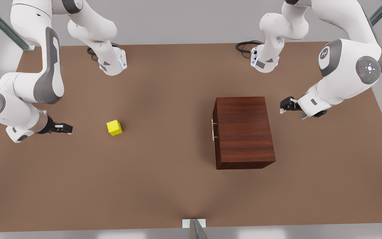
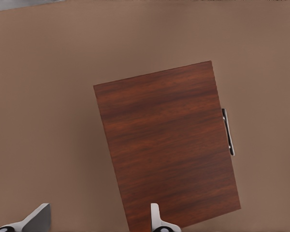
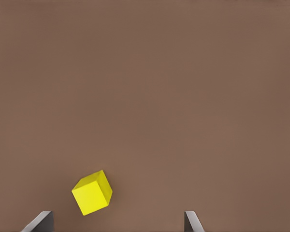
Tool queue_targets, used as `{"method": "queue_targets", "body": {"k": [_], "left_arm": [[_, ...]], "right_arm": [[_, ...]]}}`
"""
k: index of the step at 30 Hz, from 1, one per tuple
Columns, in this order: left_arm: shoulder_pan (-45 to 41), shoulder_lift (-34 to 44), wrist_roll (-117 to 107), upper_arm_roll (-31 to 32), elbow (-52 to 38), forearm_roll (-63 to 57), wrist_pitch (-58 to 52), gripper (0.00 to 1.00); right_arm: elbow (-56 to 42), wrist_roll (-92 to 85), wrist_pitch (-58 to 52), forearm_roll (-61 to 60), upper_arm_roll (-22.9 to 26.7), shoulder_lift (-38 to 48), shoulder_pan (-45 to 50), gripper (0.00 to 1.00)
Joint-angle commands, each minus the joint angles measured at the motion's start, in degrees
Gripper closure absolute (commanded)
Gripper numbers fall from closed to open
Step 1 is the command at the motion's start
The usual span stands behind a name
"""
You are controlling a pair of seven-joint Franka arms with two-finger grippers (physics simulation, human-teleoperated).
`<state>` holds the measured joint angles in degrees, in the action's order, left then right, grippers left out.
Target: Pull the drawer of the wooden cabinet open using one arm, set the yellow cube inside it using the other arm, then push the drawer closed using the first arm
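The wooden cabinet (image 1: 244,131) stands right of centre on the table, and it also appears from above in the left wrist view (image 2: 166,145). Its drawer is pushed in. The drawer's silver bar handle (image 1: 213,130) (image 2: 227,131) sticks out on the side facing the front view's left. My left gripper (image 1: 285,105) (image 2: 99,220) hovers open just beyond the cabinet's opposite side, touching nothing. The yellow cube (image 1: 114,127) (image 3: 92,192) lies alone on the table. My right gripper (image 1: 65,128) (image 3: 117,221) is open and sits a short way off the cube toward the front view's left.
The brown table (image 1: 164,186) has bare surface between the cube and the cabinet and along its near edge. Both arm bases (image 1: 113,63) (image 1: 264,59) with their cables stand at the far edge. A metal post (image 1: 196,229) rises at the near edge's middle.
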<state>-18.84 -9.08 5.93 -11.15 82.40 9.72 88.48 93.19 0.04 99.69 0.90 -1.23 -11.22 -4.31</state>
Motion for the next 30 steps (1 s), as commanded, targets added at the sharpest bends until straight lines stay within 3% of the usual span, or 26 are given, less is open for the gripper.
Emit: {"method": "queue_targets", "body": {"k": [1,3,6,9,11,18,23,26,30], "left_arm": [[-0.2,0.0,4.4,0.1,0.0,-0.4,3.4,0.0],[-5.2,-1.3,4.3,0.1,-2.3,-5.6,3.1,0.0],[-11.4,-2.1,2.2,0.2,-2.2,-7.4,2.9,0.0],[-24.6,-4.4,-15.9,1.7,-3.7,-11.4,2.7,0.0],[-31.7,-11.3,-29.0,1.7,-8.8,-12.3,3.2,0.0],[-35.2,-18.8,-49.9,2.9,-10.0,-13.4,10.9,0.0],[-35.1,-23.9,-54.4,1.8,-10.2,-16.6,13.6,0.0],[-35.0,-29.1,-54.3,-2.2,-13.4,-16.5,19.3,0.0],[-34.8,-30.5,-52.3,-2.6,-12.2,-18.7,19.5,0.0]], "right_arm": [[0.0,0.1,3.3,0.0,0.0,0.1,0.0,0.0],[-0.5,3.5,3.3,-0.7,0.0,0.1,-0.3,0.0],[-0.9,44.9,3.8,-0.8,1.0,-1.0,-1.8,0.0],[-1.1,59.1,5.1,-2.8,0.7,-1.3,-2.7,0.0],[-1.1,62.6,7.5,-2.9,0.5,-1.6,-2.5,0.0],[-1.1,62.7,7.6,-2.8,0.4,-1.7,-2.5,0.0],[-1.1,62.7,7.6,-2.4,0.4,-2.0,-2.5,0.0],[-1.1,62.6,7.5,-2.3,0.4,-2.0,-2.5,0.0],[-1.2,62.6,7.5,-2.2,0.1,-2.3,-2.4,0.0]]}}
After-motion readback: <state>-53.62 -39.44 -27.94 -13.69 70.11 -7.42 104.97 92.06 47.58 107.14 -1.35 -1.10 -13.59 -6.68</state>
